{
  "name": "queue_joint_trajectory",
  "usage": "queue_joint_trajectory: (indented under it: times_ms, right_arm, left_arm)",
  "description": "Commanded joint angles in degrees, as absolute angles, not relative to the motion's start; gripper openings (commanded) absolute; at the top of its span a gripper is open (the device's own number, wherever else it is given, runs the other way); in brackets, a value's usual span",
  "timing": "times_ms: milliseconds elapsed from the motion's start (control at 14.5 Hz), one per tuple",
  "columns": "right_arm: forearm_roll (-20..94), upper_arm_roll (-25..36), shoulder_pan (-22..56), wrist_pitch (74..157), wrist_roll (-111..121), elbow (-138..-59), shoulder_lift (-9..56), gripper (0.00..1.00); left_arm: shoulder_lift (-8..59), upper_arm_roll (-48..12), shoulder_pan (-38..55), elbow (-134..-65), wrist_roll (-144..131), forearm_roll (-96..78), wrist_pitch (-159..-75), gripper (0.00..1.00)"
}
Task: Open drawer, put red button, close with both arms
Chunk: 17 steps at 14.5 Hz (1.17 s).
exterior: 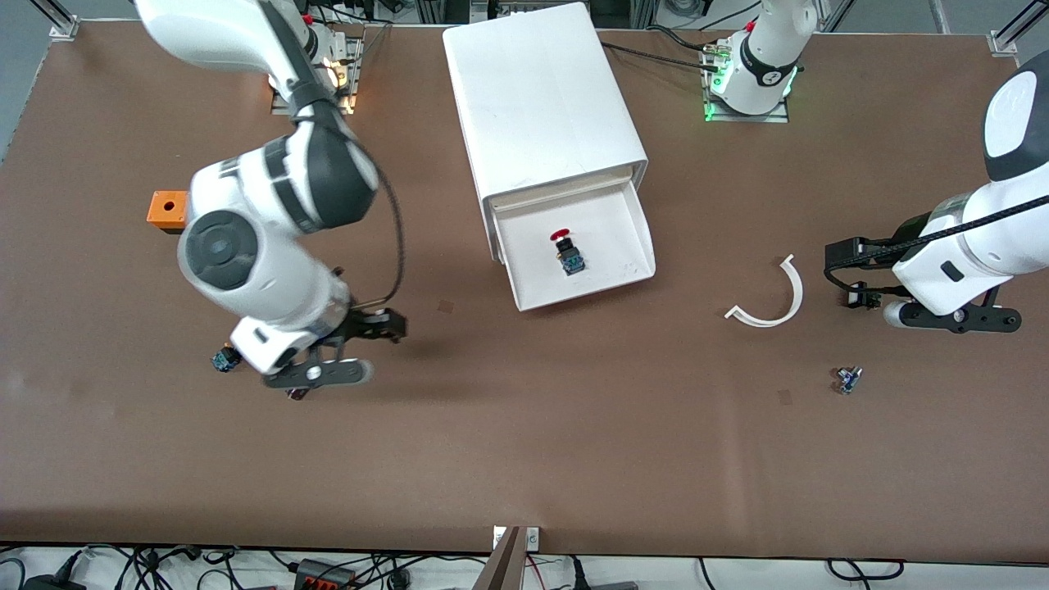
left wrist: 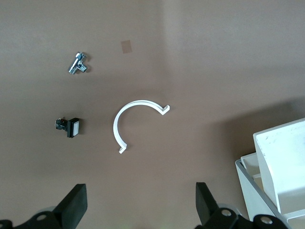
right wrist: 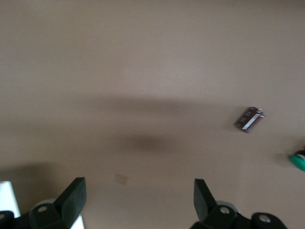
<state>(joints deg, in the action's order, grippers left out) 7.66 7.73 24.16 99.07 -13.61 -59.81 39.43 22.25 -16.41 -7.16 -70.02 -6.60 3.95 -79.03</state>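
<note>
Nearest the camera, my right gripper (exterior: 373, 328) hangs wide open and empty over bare table, my left gripper (exterior: 852, 274) likewise spread beside a white clip (exterior: 774, 299), while the red button (exterior: 567, 251) lies in the pulled-out drawer (exterior: 631, 270).

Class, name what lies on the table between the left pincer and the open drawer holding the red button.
A curved white plastic strip lies between the left pincer and the drawer, as the front view shows.
</note>
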Motion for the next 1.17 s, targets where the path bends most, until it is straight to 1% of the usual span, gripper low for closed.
queue_joint_trajectory:
  times_ms: [0, 138, 276, 484, 553, 691, 829, 967, 1105]
  right_arm:
    - [5.81, 8.08, 20.76, 95.38, -8.2, -61.52, 37.53, 1.0]
    - [4.83, 8.35, 18.38, 93.96, -3.45, -62.22, 36.4, 1.0]
    - [4.75, 8.35, 16.27, 92.39, -2.9, -62.23, 34.99, 1.0]
    - [5.01, 8.35, 13.46, 87.73, -3.77, -62.23, 33.05, 1.0]
    - [5.01, 8.44, 12.49, 87.63, -3.43, -62.23, 32.52, 1.0]
    - [5.01, 8.35, 10.38, 87.37, -2.99, -62.23, 31.38, 1.0]
    - [4.92, 8.44, 9.58, 86.75, -2.81, -62.57, 30.24, 1.0]
    - [4.92, 8.18, 8.53, 87.97, -2.55, -66.6, 26.82, 1.0]
    - [4.83, 7.74, 6.77, 89.03, -2.29, -70.12, 23.22, 1.0]
  left_arm:
    - [22.32, -16.44, -7.38, -69.08, -7.38, 2.99, -78.31, 1.0]
    - [22.32, -16.44, -7.12, -68.99, -7.47, 3.08, -78.4, 1.0]
    - [22.24, -16.44, -7.03, -69.08, -7.56, 2.99, -78.4, 1.0]
    - [22.32, -16.52, -6.77, -69.34, -7.73, 2.46, -78.49, 1.0]
    - [22.41, -16.52, -6.68, -70.56, -7.73, 1.94, -79.01, 1.0]
    - [22.59, -16.96, -7.03, -73.73, -7.65, 1.67, -85.74, 1.0]
    - [24.86, -16.96, -5.98, -74.88, -8.87, 1.67, -92.52, 1.0]
    - [26.01, -16.96, -4.23, -77.24, -15.0, 1.67, -96.48, 1.0]
    - [27.33, -16.96, -2.29, -78.13, -16.7, 1.76, -100.53, 1.0]
